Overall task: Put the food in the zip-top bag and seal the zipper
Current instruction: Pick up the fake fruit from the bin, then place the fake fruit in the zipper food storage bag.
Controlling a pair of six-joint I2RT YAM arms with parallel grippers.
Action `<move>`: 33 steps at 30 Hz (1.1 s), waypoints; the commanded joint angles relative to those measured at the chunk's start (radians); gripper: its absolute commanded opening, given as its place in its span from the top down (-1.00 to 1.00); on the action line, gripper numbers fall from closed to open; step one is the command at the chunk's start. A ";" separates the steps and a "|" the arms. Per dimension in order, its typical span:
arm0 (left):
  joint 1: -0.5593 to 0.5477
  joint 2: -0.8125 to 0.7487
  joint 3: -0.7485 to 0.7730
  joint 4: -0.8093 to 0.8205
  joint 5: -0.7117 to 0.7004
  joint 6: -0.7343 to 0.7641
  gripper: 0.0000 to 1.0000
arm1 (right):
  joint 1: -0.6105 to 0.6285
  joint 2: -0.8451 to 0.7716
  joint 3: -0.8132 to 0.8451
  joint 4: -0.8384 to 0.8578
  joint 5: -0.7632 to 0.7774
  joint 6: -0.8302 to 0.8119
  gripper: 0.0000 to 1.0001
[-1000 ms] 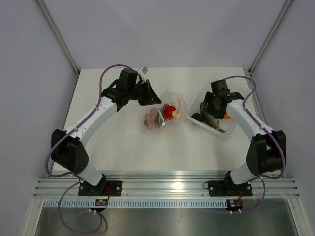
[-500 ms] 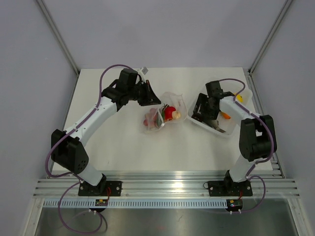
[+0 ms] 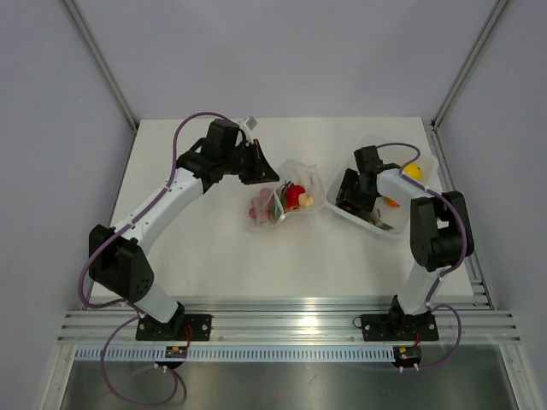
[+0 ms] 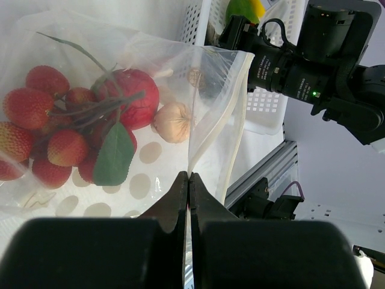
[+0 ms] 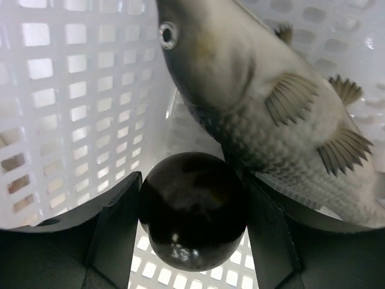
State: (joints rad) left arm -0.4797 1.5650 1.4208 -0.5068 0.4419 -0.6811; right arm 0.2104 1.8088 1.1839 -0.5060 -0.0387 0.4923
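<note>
Pinched zip-top bag edge tight in left gripper, to keep it open. Squeezed dark ball in right gripper, ready for bagging.

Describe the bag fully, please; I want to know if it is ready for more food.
The bag is a soft, clear plastic pouch printed with pale round dots, lying on the table between the arms. Its mouth gapes open, with the pale zipper strip unsealed along the edge. The left gripper is shut on one edge of the mouth, pinching the film. Inside lie red lychees, a green leaf, a red round fruit and a pale bulb.
</note>
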 commanded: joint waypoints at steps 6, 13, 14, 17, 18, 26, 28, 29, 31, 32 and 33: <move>-0.003 -0.029 0.032 0.024 0.000 0.009 1.00 | -0.023 -0.219 0.011 -0.089 0.128 -0.031 0.12; -0.003 -0.031 0.032 0.024 0.000 0.009 1.00 | -0.022 -0.382 0.103 -0.186 0.054 -0.034 0.15; -0.003 -0.033 0.032 0.025 0.000 0.009 1.00 | -0.016 -0.414 0.120 -0.189 0.043 -0.028 0.17; -0.003 -0.034 0.029 0.025 0.000 0.006 1.00 | 0.056 -0.446 0.183 -0.209 0.032 -0.021 0.16; -0.005 -0.034 0.029 0.028 0.001 0.005 1.00 | 0.082 -0.448 0.200 -0.216 0.033 -0.020 0.17; -0.005 -0.043 0.027 0.028 0.000 -0.006 1.00 | 0.322 -0.358 0.339 -0.216 0.111 0.019 0.13; -0.003 -0.048 0.026 0.028 -0.002 -0.006 1.00 | 0.360 -0.330 0.353 -0.207 0.112 0.023 0.13; -0.003 -0.052 0.024 0.030 0.000 -0.006 1.00 | 0.371 -0.304 0.361 -0.203 0.111 0.025 0.10; -0.003 -0.052 0.026 0.030 -0.002 -0.008 1.00 | 0.397 -0.270 0.381 -0.192 0.088 0.023 -0.06; -0.003 -0.052 0.026 0.030 -0.002 -0.009 1.00 | 0.403 -0.229 0.397 -0.200 0.073 0.017 -0.25; -0.003 -0.052 0.027 0.031 0.003 -0.009 1.00 | 0.412 -0.206 0.420 -0.239 0.063 -0.004 -0.67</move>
State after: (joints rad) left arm -0.4797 1.5620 1.4208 -0.5064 0.4419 -0.6827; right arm 0.5972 1.5414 1.5379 -0.7155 0.0399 0.4995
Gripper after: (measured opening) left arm 0.005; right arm 0.755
